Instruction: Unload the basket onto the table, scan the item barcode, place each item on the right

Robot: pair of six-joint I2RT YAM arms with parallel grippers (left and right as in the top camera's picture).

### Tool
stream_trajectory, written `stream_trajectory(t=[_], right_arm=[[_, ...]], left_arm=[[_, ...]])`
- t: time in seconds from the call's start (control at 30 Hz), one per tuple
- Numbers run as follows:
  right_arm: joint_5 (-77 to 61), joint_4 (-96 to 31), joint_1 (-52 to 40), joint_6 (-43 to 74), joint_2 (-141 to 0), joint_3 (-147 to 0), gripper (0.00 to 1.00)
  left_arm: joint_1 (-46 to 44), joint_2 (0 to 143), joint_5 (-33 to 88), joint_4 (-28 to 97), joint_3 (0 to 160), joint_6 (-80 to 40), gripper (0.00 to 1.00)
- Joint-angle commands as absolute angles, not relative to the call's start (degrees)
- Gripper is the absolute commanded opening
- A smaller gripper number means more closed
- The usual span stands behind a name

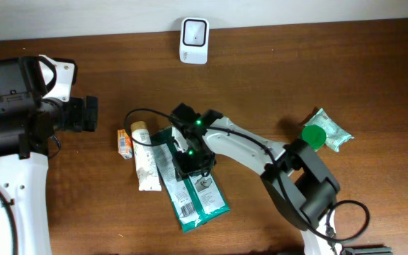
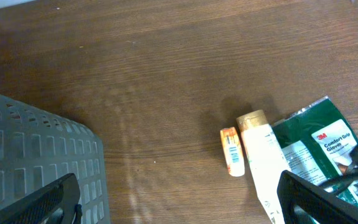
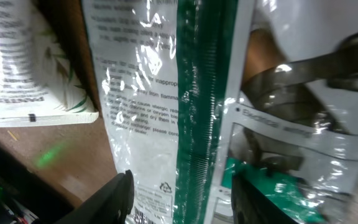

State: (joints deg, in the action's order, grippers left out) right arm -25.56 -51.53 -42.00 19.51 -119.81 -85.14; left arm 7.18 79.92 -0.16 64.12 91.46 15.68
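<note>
Left end effector (image 1: 89,113) hangs released over the table's (image 1: 296,71) left side, holding nothing. Near the middle lie an orange box (image 1: 124,142), a white tube (image 1: 146,164) and, against it, the green packet (image 1: 204,202). Right end effector (image 1: 192,164) is low over the packet's far half, fingers (image 3: 120,196) parted astride its green strip, not clamping it. The scanner (image 1: 193,32) stands at the far edge.

overhead: straight down, far, whole tabletop (image 1: 296,71) | left wrist: angled down, mid-range, green packet (image 2: 316,149) lower right of frame | right wrist: very close above same packet | shared: packet, white tube (image 1: 147,166)
</note>
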Motion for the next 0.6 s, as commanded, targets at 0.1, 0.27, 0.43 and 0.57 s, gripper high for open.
stream_trajectory(t=[0.1,0.27,0.43,0.57], right_arm=[[-23.7,-44.8,-41.6,28.8,-124.6,-84.8,0.48],[-16.7,-42.1,-35.3,35.6,-124.6,-84.9,0.48],[-16.7,-41.2,-28.9,36.9,-124.6,-85.0,0.49],[-19.3,-50.7,-28.1,28.6,-121.6,-91.9,0.53]], left_arm=[[7.3,79.2,0.5,64.1,91.9,16.6,0.99],[7.3,79.2,0.5,64.1,91.9,16.6,0.99],[7.3,79.2,0.5,64.1,91.9,16.6,0.99],[7.3,79.2,0.5,64.1,91.9,16.6,0.99]])
